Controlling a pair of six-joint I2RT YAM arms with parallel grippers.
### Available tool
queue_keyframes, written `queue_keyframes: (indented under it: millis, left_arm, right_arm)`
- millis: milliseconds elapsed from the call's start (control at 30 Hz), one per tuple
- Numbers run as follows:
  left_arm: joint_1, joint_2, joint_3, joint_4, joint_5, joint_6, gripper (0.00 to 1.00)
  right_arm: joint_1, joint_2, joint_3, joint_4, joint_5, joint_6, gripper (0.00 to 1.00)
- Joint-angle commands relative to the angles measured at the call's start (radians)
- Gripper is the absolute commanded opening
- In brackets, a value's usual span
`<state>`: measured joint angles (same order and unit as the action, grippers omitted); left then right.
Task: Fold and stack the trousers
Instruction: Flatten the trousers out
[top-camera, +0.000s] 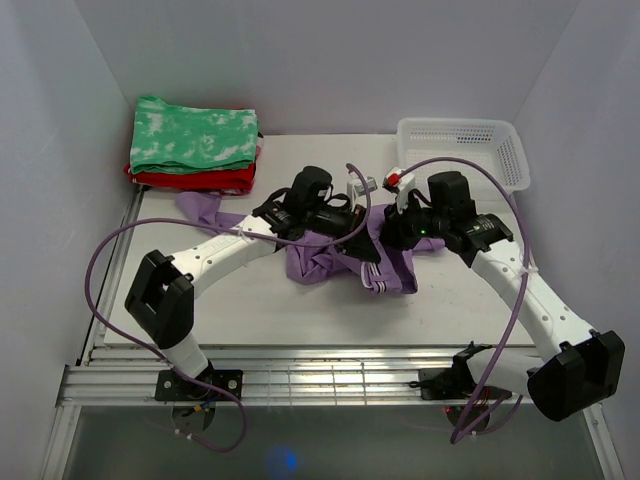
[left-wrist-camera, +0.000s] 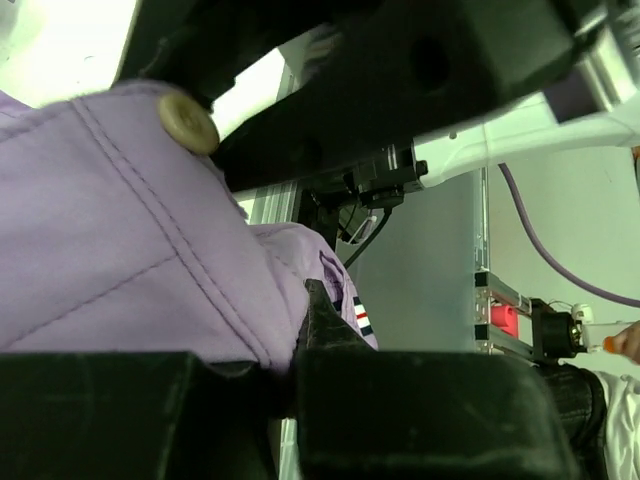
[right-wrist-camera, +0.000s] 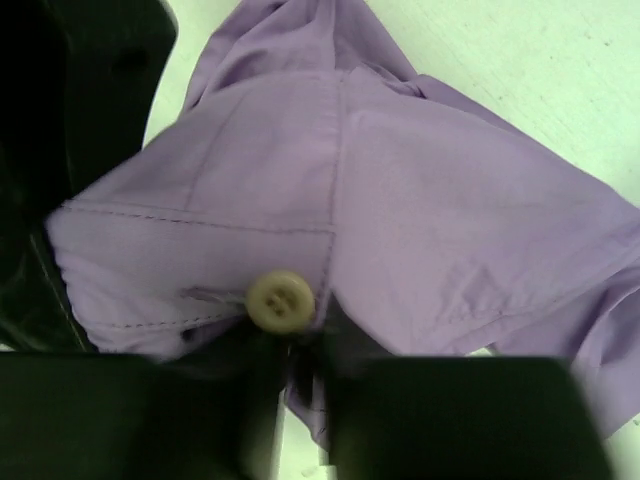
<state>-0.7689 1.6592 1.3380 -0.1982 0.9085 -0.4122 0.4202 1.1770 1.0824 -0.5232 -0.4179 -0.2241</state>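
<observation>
The lavender trousers (top-camera: 330, 262) lie bunched in the middle of the table, with one end trailing toward the back left. Both grippers meet over the right part of the heap. My left gripper (top-camera: 362, 222) is shut on a fold of the trousers (left-wrist-camera: 120, 250); a cream button (left-wrist-camera: 188, 122) shows above its fingers, and a small striped tag hangs by the fold. My right gripper (top-camera: 392, 232) is at the waistband (right-wrist-camera: 430, 220). Its jaws stand close together just under the same kind of button (right-wrist-camera: 280, 298), with lavender cloth between them.
A green-and-white mottled folded garment (top-camera: 195, 135) rests on a red folded garment (top-camera: 200, 181) at the back left corner. A white plastic basket (top-camera: 460, 145) stands at the back right. Purple cables loop over both arms.
</observation>
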Motion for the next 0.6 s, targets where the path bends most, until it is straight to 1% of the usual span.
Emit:
queue_keyframes:
  millis: [0, 67, 100, 167, 200, 233, 300, 333, 400, 433, 467, 533, 567]
  left_arm:
    - [-0.010, -0.105, -0.008, 0.045, 0.104, 0.019, 0.20]
    - [-0.009, -0.128, -0.014, 0.002, 0.061, 0.056, 0.29]
    - [-0.007, -0.162, -0.014, -0.057, 0.038, 0.116, 0.36]
    - [0.023, -0.209, -0.039, -0.099, -0.034, 0.168, 0.44]
    - [0.067, -0.235, -0.052, -0.122, -0.060, 0.185, 0.53]
    - [0.100, -0.283, -0.072, -0.122, -0.092, 0.196, 0.56]
    - [0.172, -0.315, -0.106, -0.125, -0.100, 0.205, 0.59]
    - [0.231, -0.326, -0.103, -0.133, -0.112, 0.220, 0.61]
    - [0.288, -0.314, -0.082, -0.153, -0.135, 0.243, 0.62]
    - [0.296, -0.291, -0.068, -0.162, -0.155, 0.272, 0.64]
    - [0.298, -0.274, -0.053, -0.165, -0.221, 0.283, 0.64]
    - [0.306, -0.231, -0.011, -0.164, -0.269, 0.302, 0.64]
    - [0.306, -0.181, 0.006, -0.165, -0.289, 0.317, 0.64]
  right_arm:
    - [-0.001, -0.007, 0.060, 0.108, 0.067, -0.024, 0.10]
    - [-0.015, -0.036, 0.134, 0.103, 0.074, -0.059, 0.08]
    - [-0.043, -0.049, 0.161, 0.097, 0.071, -0.078, 0.08]
    - [-0.079, -0.097, 0.253, 0.069, 0.070, -0.121, 0.08]
    - [-0.121, -0.112, 0.286, 0.059, 0.070, -0.165, 0.08]
    - [-0.141, -0.123, 0.316, 0.034, 0.067, -0.187, 0.08]
    - [-0.202, -0.152, 0.396, 0.014, 0.061, -0.239, 0.08]
    - [-0.221, -0.160, 0.418, 0.009, 0.057, -0.250, 0.08]
    - [-0.256, -0.181, 0.462, 0.003, 0.044, -0.271, 0.08]
    - [-0.258, -0.188, 0.473, 0.006, 0.044, -0.287, 0.08]
    - [-0.258, -0.197, 0.485, 0.009, 0.051, -0.291, 0.08]
    - [-0.259, -0.201, 0.522, 0.012, 0.060, -0.296, 0.08]
    - [-0.258, -0.204, 0.534, 0.015, 0.067, -0.297, 0.08]
